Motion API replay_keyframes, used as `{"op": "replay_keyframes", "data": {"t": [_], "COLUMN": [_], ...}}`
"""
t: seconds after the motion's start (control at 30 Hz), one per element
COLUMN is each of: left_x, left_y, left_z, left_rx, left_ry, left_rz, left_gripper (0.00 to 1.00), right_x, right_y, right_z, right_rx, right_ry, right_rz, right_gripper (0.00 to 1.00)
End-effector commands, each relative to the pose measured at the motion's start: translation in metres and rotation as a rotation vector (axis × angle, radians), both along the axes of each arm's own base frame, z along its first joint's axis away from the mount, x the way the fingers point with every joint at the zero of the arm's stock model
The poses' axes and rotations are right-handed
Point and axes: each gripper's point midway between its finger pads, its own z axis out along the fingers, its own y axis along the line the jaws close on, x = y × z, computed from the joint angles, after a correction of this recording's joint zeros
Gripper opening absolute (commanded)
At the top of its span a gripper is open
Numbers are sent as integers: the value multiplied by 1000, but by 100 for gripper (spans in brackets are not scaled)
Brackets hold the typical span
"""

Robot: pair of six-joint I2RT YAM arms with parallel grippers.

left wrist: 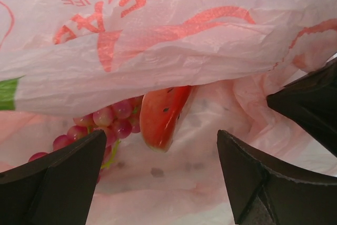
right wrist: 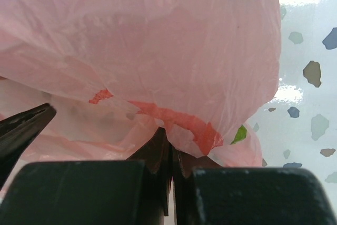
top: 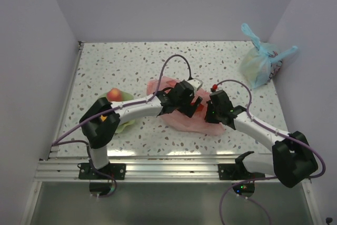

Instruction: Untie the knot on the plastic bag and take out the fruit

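Note:
The pink plastic bag [top: 181, 122] lies crumpled at the table's middle, its mouth lifted. My left gripper [top: 190, 103] reaches into that mouth and stands open [left wrist: 163, 177], nothing between its fingers [left wrist: 58, 183]. Just beyond them, inside the bag [left wrist: 158, 40], lie fruit: a red watermelon slice [left wrist: 160, 117] and a pinkish red grape cluster [left wrist: 110, 122]. My right gripper [top: 209, 110] is shut [right wrist: 171, 148] on a fold of the bag's upper film [right wrist: 158, 40] at its right side, holding it up. The knot is out of view.
A green bowl [top: 126, 122] with a pinkish peach [top: 113, 94] in it sits left of the bag, beside the left arm. A tied light blue bag [top: 260, 61] stands at the back right corner against the wall. White walls enclose the table.

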Motion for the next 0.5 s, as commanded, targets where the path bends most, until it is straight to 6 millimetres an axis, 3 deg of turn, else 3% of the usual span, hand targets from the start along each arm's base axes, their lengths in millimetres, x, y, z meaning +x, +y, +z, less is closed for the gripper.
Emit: {"op": "replay_keyframes", "data": {"t": [0.0,0.47], "left_x": [19,14], "left_y": [-21,-33], "left_z": [20,-8], "left_rx": [-23,2], "left_ry": [-117,-121], "left_rz": [-69,-204], "left_gripper": [90,66], "right_x": [3,5], "right_y": [4,2], "right_z": [7,9], "right_rx": [29,16], "right_ry": [-28,-29], "right_rz": [6,5], "right_gripper": [0,0]}}
